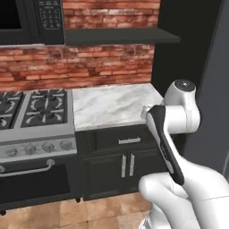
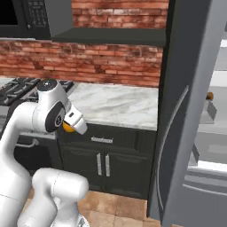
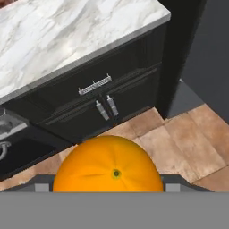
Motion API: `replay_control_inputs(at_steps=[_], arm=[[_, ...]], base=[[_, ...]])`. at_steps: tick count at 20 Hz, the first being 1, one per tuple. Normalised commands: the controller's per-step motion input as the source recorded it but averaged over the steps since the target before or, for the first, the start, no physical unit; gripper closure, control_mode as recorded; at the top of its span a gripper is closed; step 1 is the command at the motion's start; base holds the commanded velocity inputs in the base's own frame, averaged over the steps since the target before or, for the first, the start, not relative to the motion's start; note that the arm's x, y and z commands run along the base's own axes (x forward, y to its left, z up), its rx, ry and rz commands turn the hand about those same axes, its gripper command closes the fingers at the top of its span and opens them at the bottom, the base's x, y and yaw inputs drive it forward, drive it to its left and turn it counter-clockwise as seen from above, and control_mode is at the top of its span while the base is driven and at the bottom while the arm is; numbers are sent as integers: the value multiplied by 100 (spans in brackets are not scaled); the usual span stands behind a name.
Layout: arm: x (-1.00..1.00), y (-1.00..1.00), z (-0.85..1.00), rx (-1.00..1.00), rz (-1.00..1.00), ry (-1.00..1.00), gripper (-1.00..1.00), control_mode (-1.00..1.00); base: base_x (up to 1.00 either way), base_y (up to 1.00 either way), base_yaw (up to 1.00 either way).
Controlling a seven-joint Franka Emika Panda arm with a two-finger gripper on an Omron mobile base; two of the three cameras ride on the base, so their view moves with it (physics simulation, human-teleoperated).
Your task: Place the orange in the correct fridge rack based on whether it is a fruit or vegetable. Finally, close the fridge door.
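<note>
Nearest item: the orange, held at the gripper and large at the bottom of the hand view, stem dimple facing the camera; in the right base view a sliver of it shows under the white wrist, so the fingers appear pinched on it, though the tips themselves are hidden. Position: in the air in front of the dark lower cabinet, below the counter edge, above the tiled floor. Open room: bare floor lies between the robot and the cabinet fronts. Next: a drawer with a bar handle and two doors with upright handles beneath it. Above: white marble counter, its front edge straight, its surface bare. Left of it: gas stove with a knob row and an oven handle. Right of the counter: the tall dark fridge door, standing open edge-on with a long curved handle, between the arm and the pale interior. Farthest: the fridge rack inside, a small brownish item above it. Behind: brick wall, dark shelf, microwave.
</note>
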Motion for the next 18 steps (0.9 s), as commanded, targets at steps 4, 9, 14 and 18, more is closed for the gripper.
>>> replay_control_inputs(at_steps=[4,9,14,18], arm=[[0,0,0,0,0,0,100,100],[0,0,0,0,0,0,100,100],[0,0,0,0,0,0,100,100],[0,0,0,0,0,0,100,100]], base=[[-93,-55,-5],[-100,-70,-3],[-50,-100,-4],[-18,-100,0]])
